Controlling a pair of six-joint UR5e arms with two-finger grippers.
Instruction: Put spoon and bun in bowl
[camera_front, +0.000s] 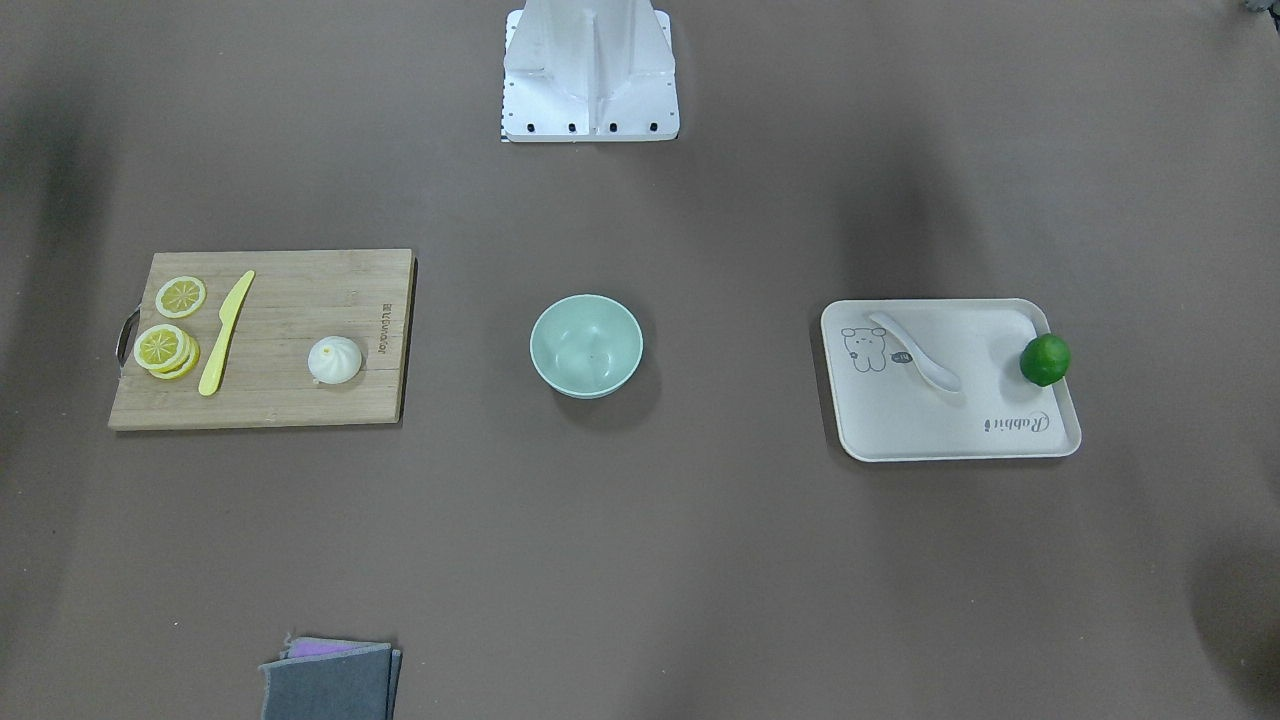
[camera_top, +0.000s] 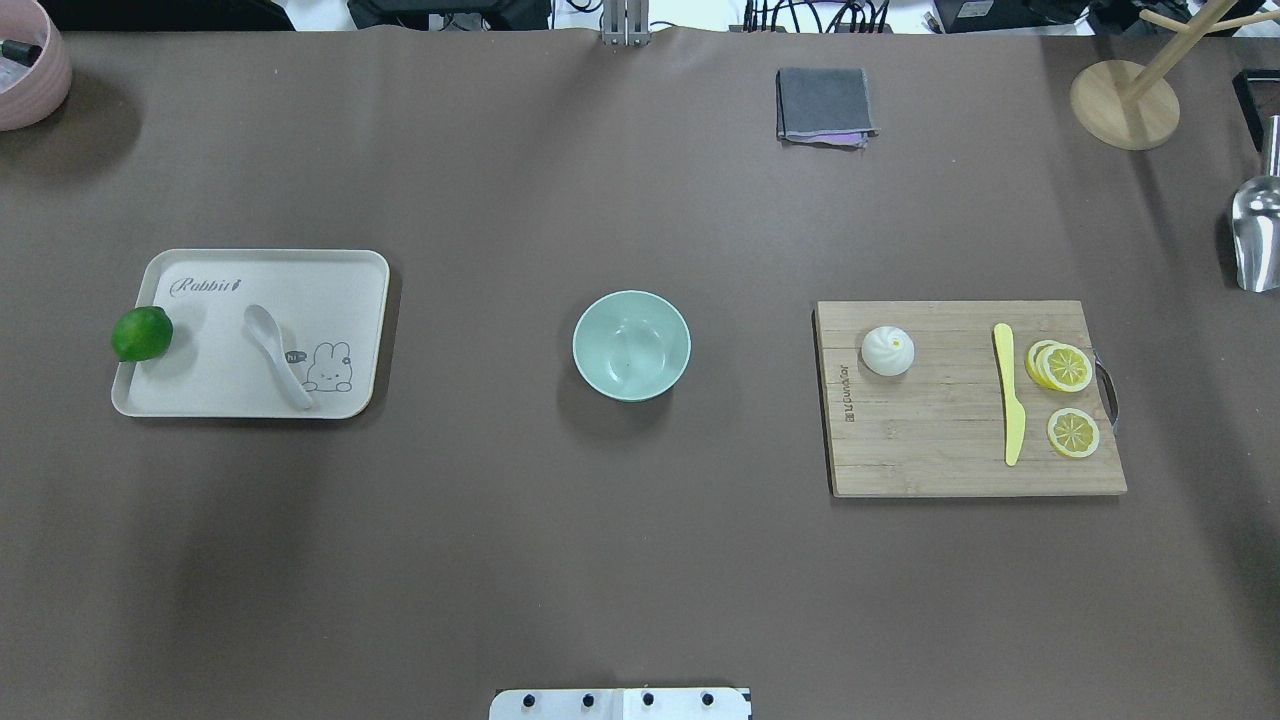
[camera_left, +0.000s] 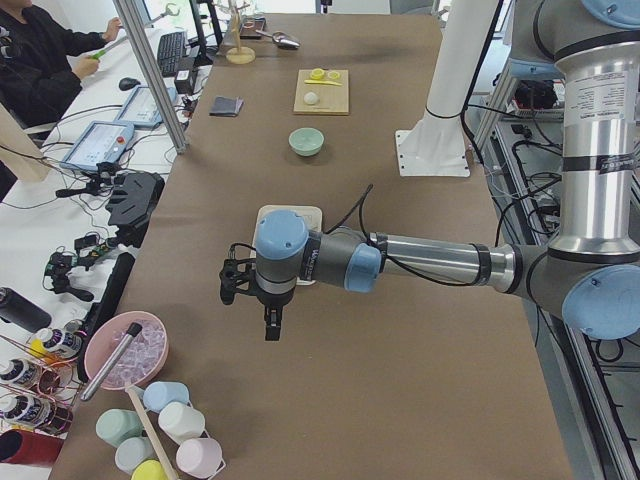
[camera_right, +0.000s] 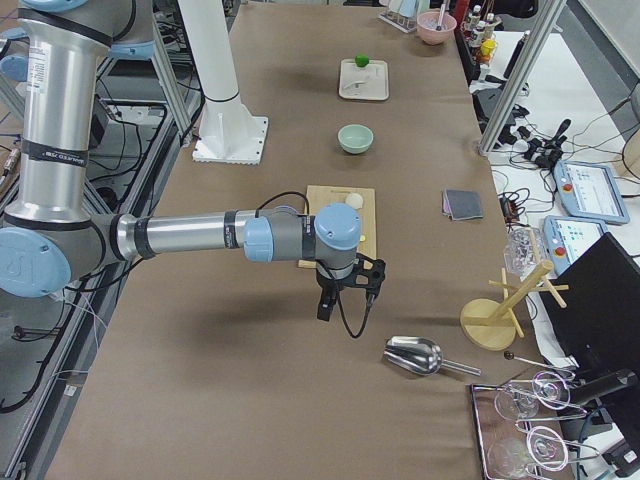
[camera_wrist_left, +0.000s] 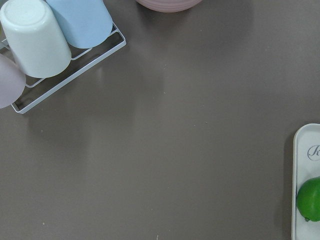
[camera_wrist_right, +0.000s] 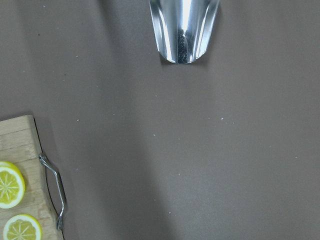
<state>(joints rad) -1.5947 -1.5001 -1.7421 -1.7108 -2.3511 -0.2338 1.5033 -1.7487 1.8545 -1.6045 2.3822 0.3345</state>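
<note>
The white spoon (camera_front: 915, 352) lies on a white tray (camera_front: 950, 455); it also shows in the overhead view (camera_top: 275, 352). The white bun (camera_front: 335, 360) sits on a wooden cutting board (camera_front: 300, 280), also seen from overhead (camera_top: 888, 351). The mint-green bowl (camera_front: 586, 345) stands empty at the table's centre, also seen from overhead (camera_top: 631, 345). My left gripper (camera_left: 270, 328) hangs beyond the tray's end of the table. My right gripper (camera_right: 324, 308) hangs beyond the board's end. Both show only in the side views, so I cannot tell whether they are open or shut.
A green lime (camera_front: 1045, 360) sits on the tray's edge. A yellow knife (camera_front: 226, 333) and lemon slices (camera_front: 180, 297) lie on the board. A folded grey cloth (camera_top: 822, 105), wooden stand (camera_top: 1125, 100), metal scoop (camera_top: 1255, 235) and pink bowl (camera_top: 25, 70) stand at the table's edges.
</note>
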